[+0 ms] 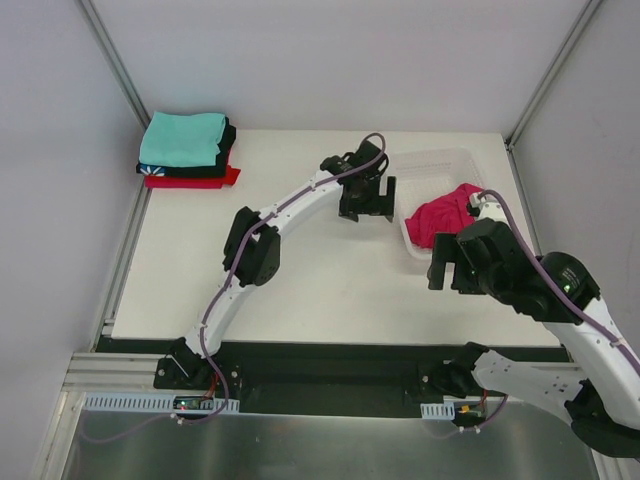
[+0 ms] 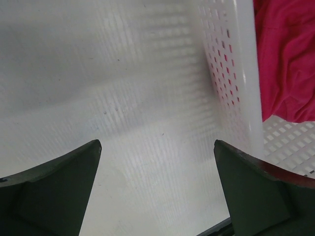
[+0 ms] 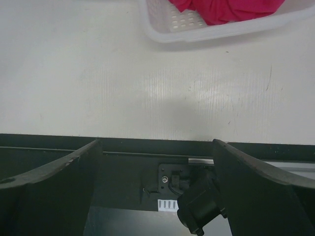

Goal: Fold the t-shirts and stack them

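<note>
The left gripper (image 1: 367,212) stands with its jaws spread wide and nothing between them. In the left wrist view only bare white table (image 2: 108,98) shows between the two dark fingers (image 2: 54,196). It touches nothing, and hangs just beside the left wall of the white mesh basket (image 2: 236,73).

The right gripper (image 1: 452,278) is spread just as wide and is also empty. In its own wrist view the gap between the fingers (image 3: 261,191) frames the table's near edge and the dark frame below it.

The left arm stretches from its base diagonally across the table (image 1: 300,270), with its wrist turned down next to the basket (image 1: 440,158). The right arm is bent back on itself. Its gripper is over the near part of the table, just short of the basket's near rim (image 3: 197,34).

The crimson-pink t-shirt (image 1: 440,218) lies crumpled and unfolded inside the basket, bunched toward its near end. Its folds show through the mesh in the left wrist view (image 2: 285,59).

At the table's far left corner is a neat stack: a folded teal t-shirt (image 1: 182,138) on top, a black t-shirt (image 1: 225,150) under it, and a red t-shirt (image 1: 195,181) at the bottom.
</note>
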Robot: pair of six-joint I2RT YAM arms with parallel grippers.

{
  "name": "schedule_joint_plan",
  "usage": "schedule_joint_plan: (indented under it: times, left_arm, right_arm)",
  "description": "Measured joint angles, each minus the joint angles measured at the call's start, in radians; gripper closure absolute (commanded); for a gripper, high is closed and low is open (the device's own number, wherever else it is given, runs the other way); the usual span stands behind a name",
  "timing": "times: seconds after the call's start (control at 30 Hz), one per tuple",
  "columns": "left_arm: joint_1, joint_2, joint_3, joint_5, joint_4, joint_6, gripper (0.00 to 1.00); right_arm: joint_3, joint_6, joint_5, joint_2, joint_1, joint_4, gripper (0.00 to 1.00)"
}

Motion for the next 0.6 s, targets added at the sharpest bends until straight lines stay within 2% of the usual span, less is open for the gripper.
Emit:
schedule_joint_plan:
  times: [0.1, 0.23, 0.4, 0.5, 0.6]
  left_arm:
    - [0.008, -0.022, -0.053, -0.006, 0.024, -0.002, 0.01]
    - [0.051, -0.178, -0.303, -0.049, 0.025, 0.015, 0.01]
    - [0.17, -0.562, -0.593, -0.116, -0.015, 0.065, 0.01]
    - [0.241, -0.82, -0.664, -0.159, -0.027, 0.089, 0.01]
    - [0.264, -1.063, -0.721, -0.186, -0.035, 0.096, 0.01]
  right_arm:
    - [-0.017, -0.014, -0.03, -0.001, 0.0, -0.001, 0.04]
    - [-0.05, -0.028, -0.063, 0.016, 0.0, 0.0, 0.04]
    - [-0.084, -0.035, -0.109, 0.119, 0.01, 0.041, 0.04]
    - [-0.093, -0.043, -0.137, 0.223, 0.031, 0.106, 0.04]
    - [-0.093, -0.068, -0.183, 0.322, 0.047, 0.187, 0.04]
